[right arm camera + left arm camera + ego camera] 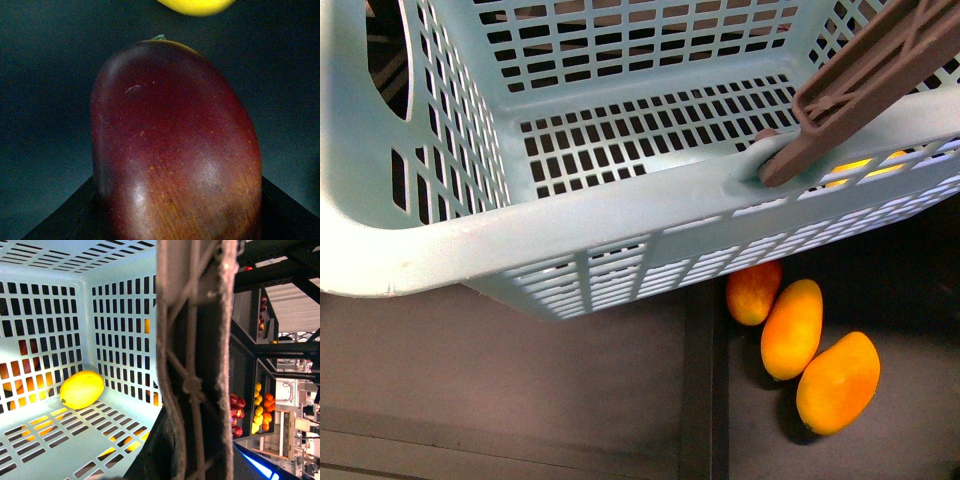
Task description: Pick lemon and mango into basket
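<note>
The light teal basket (620,215) fills the upper front view, its brown handle (865,85) slanting across the right corner. In the left wrist view the yellow lemon (81,389) lies on the slotted basket floor (55,450), in a corner against the wall. My left gripper (186,445) is shut on the basket at the handle (195,340), which runs down the middle of that view. The dark red mango (175,140) fills the right wrist view, stem end pointing away, with my right gripper (175,217) shut on it. Neither gripper shows in the front view.
Three orange-yellow mangoes (792,328) lie side by side on the dark surface below the basket's right corner. A yellow fruit's edge (196,5) shows beyond the held mango. Dark shelves with red, yellow and orange fruit (257,410) stand past the basket in the left wrist view.
</note>
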Controlling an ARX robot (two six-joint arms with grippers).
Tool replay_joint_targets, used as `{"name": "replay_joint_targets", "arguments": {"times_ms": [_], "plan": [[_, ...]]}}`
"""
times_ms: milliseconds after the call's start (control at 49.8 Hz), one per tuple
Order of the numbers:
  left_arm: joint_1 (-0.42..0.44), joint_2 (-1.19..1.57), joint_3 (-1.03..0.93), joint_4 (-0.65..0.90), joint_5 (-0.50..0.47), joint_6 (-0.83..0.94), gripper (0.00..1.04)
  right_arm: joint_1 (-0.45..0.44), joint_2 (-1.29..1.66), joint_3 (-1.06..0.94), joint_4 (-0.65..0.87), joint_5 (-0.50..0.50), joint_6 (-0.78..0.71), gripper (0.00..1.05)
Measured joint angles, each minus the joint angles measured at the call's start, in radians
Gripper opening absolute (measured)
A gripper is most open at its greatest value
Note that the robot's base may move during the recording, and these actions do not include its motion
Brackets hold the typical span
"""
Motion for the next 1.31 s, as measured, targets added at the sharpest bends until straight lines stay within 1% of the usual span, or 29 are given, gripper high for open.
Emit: {"name": "replay_joint_targets", "arguments": {"times_ms": [40,201,301,442,583,744,864,945,1105,1306], "plan": [[0.0,0.0,0.0,0.0,0.0,0.0,0.05,0.004,-0.036,-0.029,0.007,-0.025,0.0,0.62],[0.0,0.0,0.0,0.0,0.0,0.0,0.05,0.041,-0.277,-0.203,0.025,-0.184,-0.002,0.62],[0.0,0.0,0.0,0.0,0.001,0.0,0.05,0.064,-0.398,-0.28,0.026,-0.244,-0.002,0.62],[0.0,0.0,0.0,0.0,-0.003,0.0,0.05,0.121,-0.703,-0.429,0.015,-0.396,0.032,0.62],[0.0,0.0,0.0,0.0,-0.002,0.0,0.05,0.16,-0.918,-0.476,-0.011,-0.456,0.101,0.62],[0.0,0.0,0.0,0.0,-0.002,0.0,0.05,0.212,-1.041,-0.484,-0.034,-0.452,0.146,0.62],[0.0,0.0,0.0,0.0,-0.003,0.0,0.05,0.285,-1.108,-0.491,-0.048,-0.419,0.183,0.62],[0.0,0.0,0.0,0.0,-0.002,0.0,0.05,0.357,-1.14,-0.494,-0.045,-0.387,0.211,0.62],[0.0,0.0,0.0,0.0,-0.002,0.0,0.05,0.56,-1.138,-0.492,0.021,-0.264,0.263,0.62],[0.0,0.0,0.0,0.0,-0.003,0.0,0.05,0.688,-1.058,-0.468,0.067,-0.179,0.271,0.62]]}}
